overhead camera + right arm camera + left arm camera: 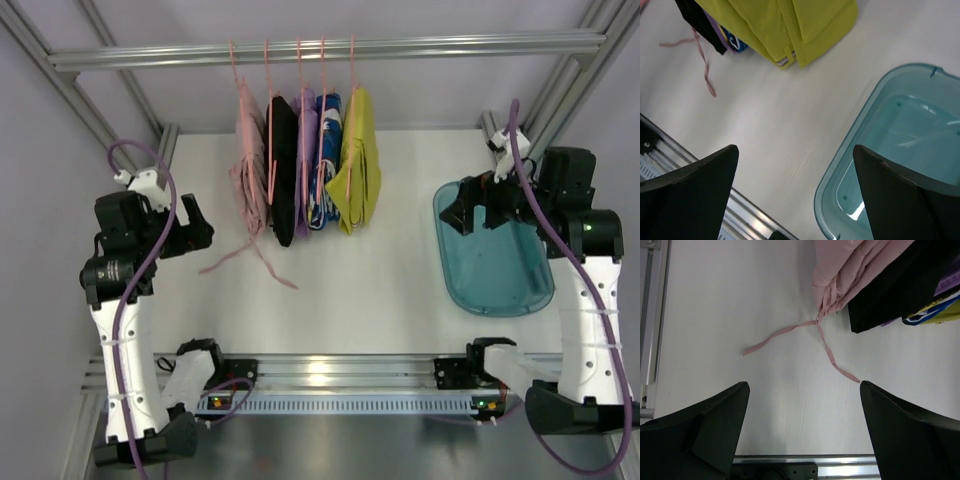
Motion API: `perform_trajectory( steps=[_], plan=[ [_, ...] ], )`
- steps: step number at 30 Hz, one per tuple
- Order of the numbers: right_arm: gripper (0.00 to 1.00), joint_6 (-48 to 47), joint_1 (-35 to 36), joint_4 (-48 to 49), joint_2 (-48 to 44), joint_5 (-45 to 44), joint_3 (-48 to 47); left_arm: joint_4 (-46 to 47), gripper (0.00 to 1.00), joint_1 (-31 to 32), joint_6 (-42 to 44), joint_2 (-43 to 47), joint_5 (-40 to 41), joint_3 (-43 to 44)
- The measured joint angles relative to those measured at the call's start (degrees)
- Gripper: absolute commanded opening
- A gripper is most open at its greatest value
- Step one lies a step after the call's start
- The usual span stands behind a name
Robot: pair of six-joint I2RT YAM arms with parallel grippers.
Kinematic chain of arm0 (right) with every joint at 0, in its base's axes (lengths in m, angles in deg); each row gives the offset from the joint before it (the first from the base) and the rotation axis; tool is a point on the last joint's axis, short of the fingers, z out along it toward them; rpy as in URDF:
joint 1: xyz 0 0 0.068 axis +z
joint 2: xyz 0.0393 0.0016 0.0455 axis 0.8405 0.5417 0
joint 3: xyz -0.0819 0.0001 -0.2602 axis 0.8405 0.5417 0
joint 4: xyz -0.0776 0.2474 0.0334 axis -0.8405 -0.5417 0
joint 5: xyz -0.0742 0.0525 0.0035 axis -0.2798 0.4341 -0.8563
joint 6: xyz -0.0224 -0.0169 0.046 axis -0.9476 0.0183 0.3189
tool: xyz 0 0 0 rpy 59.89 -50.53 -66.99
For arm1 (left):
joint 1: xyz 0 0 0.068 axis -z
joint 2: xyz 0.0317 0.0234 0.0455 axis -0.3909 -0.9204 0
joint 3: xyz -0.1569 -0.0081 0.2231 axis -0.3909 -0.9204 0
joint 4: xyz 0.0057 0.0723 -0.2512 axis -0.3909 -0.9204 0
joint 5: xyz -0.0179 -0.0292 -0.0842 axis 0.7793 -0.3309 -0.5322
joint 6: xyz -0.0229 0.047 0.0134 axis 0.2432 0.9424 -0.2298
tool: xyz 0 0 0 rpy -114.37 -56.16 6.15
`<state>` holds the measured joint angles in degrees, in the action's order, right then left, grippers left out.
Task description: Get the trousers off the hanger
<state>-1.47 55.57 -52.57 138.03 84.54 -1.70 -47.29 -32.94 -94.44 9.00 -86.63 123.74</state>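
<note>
- A long silver metal rail runs across the back, over the white surface.
- Five thin pink wire hangers hook on the rail's middle. Each holds folded clothes, from pink cloth to yellow-green cloth.
- My left jaws are wide apart and empty, on my side of the rail's left end.
- My right jaws are wide apart and empty, on my side of the rail's right end, over a see-through blue-green plastic tray.

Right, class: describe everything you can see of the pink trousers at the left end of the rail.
The pink trousers hang folded over a thin pink wire hanger hooked on the metal rail, leftmost of five garments, beside the black garment. The cloth looks soft and creased. Two thin drawstring ends trail loose across the white table.
</note>
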Motion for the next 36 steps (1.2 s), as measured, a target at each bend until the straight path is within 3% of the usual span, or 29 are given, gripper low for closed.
perform_trajectory(
  steps=[10, 16, 22, 25, 28, 32, 36],
  plan=[
    [0.99, 23.8, 11.6, 21.7, 6.4, 4.6, -4.8, 0.5, 0.99, -2.4, -3.8, -5.2, 0.2, 4.9],
    [0.99, 41.9, 16.7, 38.4, 10.6, 5.5, 1.6, 0.5, 0.99, -2.4, -4.3, -5.6, -0.7, 4.9],
    [0.97, 55.6, 22.2, 52.2, 16.6, 6.0, 2.0, 0.5, 0.99, -2.4, -4.0, -5.6, -0.8, 4.9],
    [0.86, 61.7, 22.9, 58.7, 19.8, 5.9, 2.1, 0.5, 0.99, -2.4, -3.7, -5.6, -0.9, 4.9],
    [0.61, 66.2, 23.0, 63.5, 22.7, 5.6, 2.1, 0.5, 0.98, -2.4, -3.2, -5.9, -1.2, 4.9],
    [0.46, 70.9, 23.3, 69.2, 26.6, 5.0, 1.9, 0.5, 0.99, -2.4, -2.7, -6.8, -2.1, 4.9],
    [0.43, 73.7, 23.7, 72.3, 30.8, 4.7, 0.1, 0.5, 0.98, -2.4, -2.2, -7.1, -3.4, 4.9]
  ],
)
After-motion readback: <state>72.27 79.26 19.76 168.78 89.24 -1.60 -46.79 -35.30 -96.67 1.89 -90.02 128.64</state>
